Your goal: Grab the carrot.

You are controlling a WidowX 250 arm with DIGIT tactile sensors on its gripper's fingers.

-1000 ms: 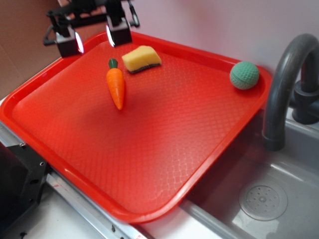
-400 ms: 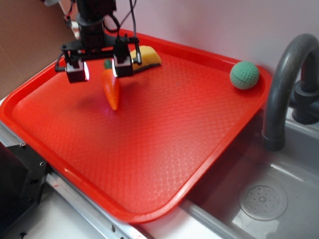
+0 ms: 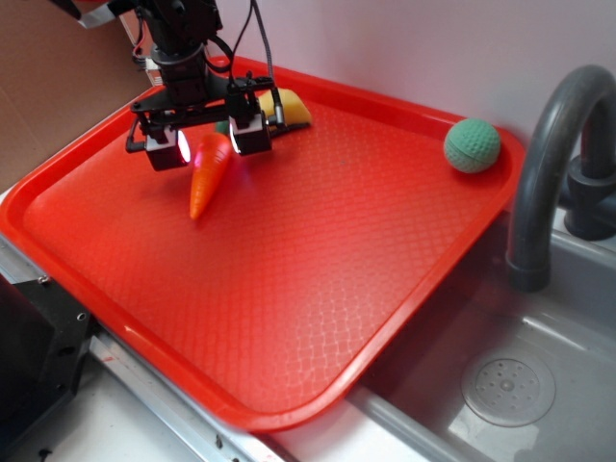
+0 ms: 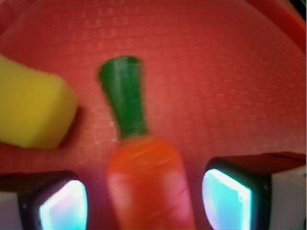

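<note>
Toward the ten o'clock corner of the red tray (image 3: 385, 289), the tool (image 3: 210, 144) stands low with its two fingers spread wide, one on either side of the carrot (image 3: 208, 173), gripping nothing. That carrot lies on the tray between them, its green stem (image 4: 123, 100) pointing to twelve o'clock in the wrist view. Just beside the stem sits a yellow sponge (image 4: 31, 115). A green ball (image 3: 472, 145) rests well apart at the tray's two o'clock corner.
</note>
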